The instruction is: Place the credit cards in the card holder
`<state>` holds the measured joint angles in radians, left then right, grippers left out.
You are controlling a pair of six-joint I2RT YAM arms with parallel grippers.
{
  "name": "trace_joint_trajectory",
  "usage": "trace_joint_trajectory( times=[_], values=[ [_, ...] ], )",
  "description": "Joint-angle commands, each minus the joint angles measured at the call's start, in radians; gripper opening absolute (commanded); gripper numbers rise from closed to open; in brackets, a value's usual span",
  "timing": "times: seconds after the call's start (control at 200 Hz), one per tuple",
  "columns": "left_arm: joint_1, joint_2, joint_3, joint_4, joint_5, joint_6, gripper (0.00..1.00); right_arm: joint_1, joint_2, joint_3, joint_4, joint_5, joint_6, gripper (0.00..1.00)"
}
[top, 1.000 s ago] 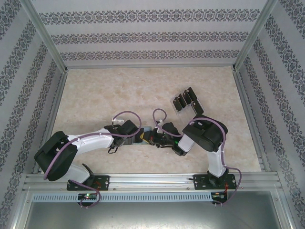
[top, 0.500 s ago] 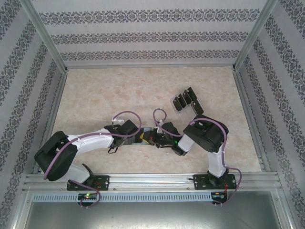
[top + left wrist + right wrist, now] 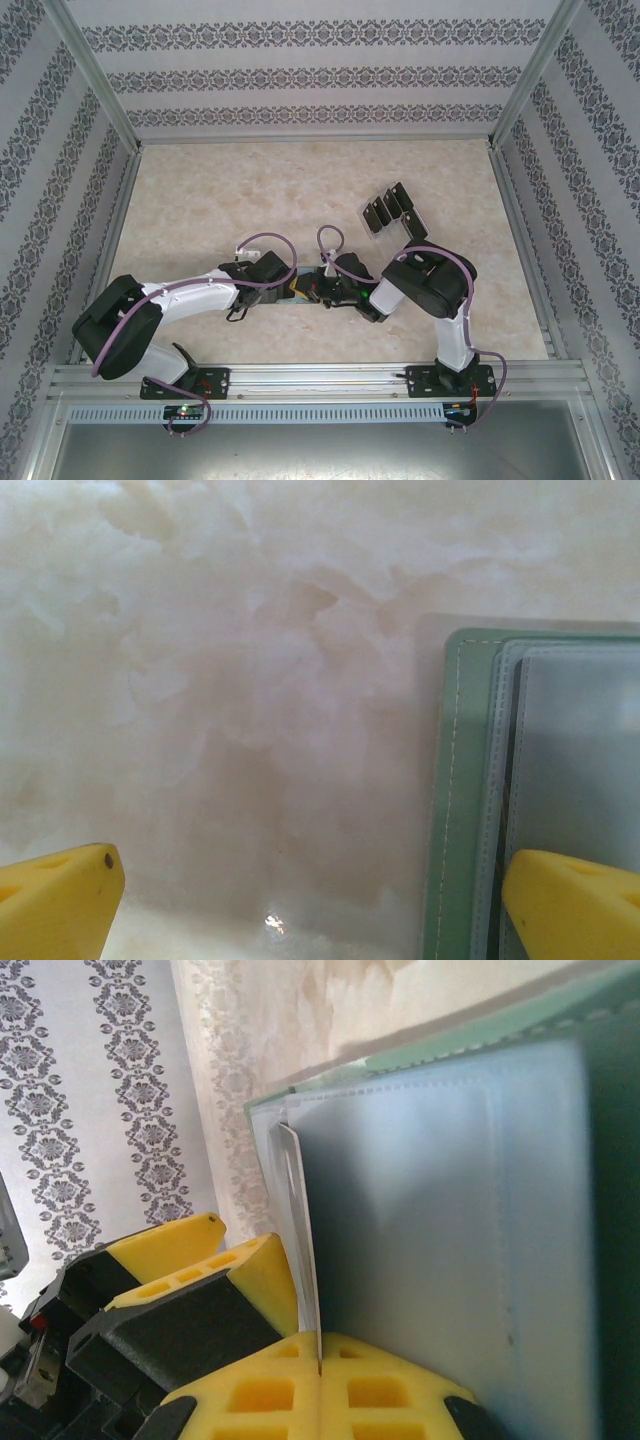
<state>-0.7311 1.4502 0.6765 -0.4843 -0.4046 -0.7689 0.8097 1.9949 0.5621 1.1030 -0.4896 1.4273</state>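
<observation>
**Right claw's got a card at the holder's edge**

The card holder (image 3: 470, 800) lies opened flat on the bench (image 3: 250, 680), pale inside up, front-middle between the two arms. The right claw (image 3: 318, 1360) is clamped on a thin credit card (image 3: 300, 1230), seen edge-on, right against the holder's pocket edge. The left claw (image 3: 310, 910) is spread wide, one yellow finger (image 3: 570, 900) over the holder's corner. Further back on the right, more black cards (image 3: 379, 211) stand in a clear rack (image 3: 413, 219).

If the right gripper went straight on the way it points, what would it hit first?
Probably the card holder: the right gripper, shut on a credit card, points at its pale inner pocket, the card's edge leading. Depth is unclear.
</observation>
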Motion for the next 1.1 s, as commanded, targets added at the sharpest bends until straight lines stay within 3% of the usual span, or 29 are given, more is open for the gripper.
trace_joint_trajectory(
  times=[0.0, 0.045, 0.14, 0.245, 0.485, 0.585, 0.7, 0.774, 0.914, 0.969, 1.094],
  values=[
    [0.004, 0.041, -0.036, -0.059, 0.015, 0.005, 1.0, 0.025, 0.034, 0.015, -0.123, -0.038, -0.029, 0.0],
    [0.004, 0.042, -0.036, -0.059, 0.014, 0.006, 1.0, 0.025, 0.026, 0.014, -0.131, -0.038, -0.035, 0.0],
    [0.003, 0.044, -0.037, -0.061, 0.015, 0.005, 1.0, 0.025, -0.006, 0.006, -0.168, -0.035, -0.061, 0.24],
    [0.004, 0.042, -0.034, -0.063, 0.016, 0.004, 1.0, 0.023, -0.071, -0.004, -0.24, -0.023, -0.101, 0.39],
    [0.004, 0.036, -0.033, -0.068, 0.021, 0.002, 1.0, 0.014, -0.25, 0.014, -0.54, 0.023, -0.234, 0.55],
    [0.004, 0.018, -0.027, -0.075, 0.023, 0.002, 1.0, 0.003, -0.314, 0.016, -0.638, 0.052, -0.276, 0.56],
    [0.003, -0.013, -0.007, -0.089, 0.03, 0.004, 1.0, -0.012, -0.366, 0.032, -0.735, 0.074, -0.326, 0.47],
    [0.004, -0.041, 0.013, -0.097, 0.04, 0.015, 1.0, -0.016, -0.375, 0.049, -0.776, 0.082, -0.355, 0.28],
    [0.003, -0.084, 0.06, -0.088, 0.076, 0.053, 1.0, -0.018, -0.344, 0.076, -0.798, 0.086, -0.387, 0.05],
    [0.002, -0.092, 0.079, -0.072, 0.099, 0.073, 1.0, -0.02, -0.325, 0.079, -0.793, 0.089, -0.391, 0.0],
    [-0.006, -0.068, 0.134, -0.055, 0.136, 0.115, 1.0, -0.023, -0.299, 0.076, -0.784, 0.106, -0.397, 0.0]
  ],
)
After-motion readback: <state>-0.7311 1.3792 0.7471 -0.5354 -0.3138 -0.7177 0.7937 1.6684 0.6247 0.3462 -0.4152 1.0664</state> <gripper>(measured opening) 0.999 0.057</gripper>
